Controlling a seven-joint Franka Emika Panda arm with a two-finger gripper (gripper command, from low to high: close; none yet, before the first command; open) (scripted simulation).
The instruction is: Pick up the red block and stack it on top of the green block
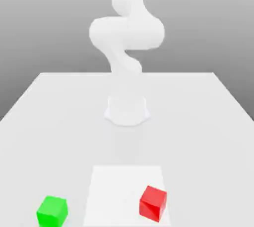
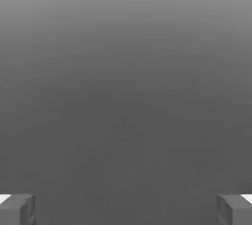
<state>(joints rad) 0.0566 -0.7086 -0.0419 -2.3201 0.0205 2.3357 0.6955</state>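
The red block (image 1: 153,203) sits on the white table near the front edge, toward the exterior view's right, turned slightly askew. The green block (image 1: 52,211) rests on the table at the front, toward the exterior view's left, well apart from the red one. In the hand view my gripper (image 2: 126,209) is open, its two grey fingertips (image 2: 17,209) spread wide with nothing between them and only plain grey background beyond.
The arm's white base (image 1: 127,109) stands mid-table behind the blocks, and its links rise out of the picture. A brighter white square patch (image 1: 119,191) lies on the table (image 1: 208,122) under the red block's side.
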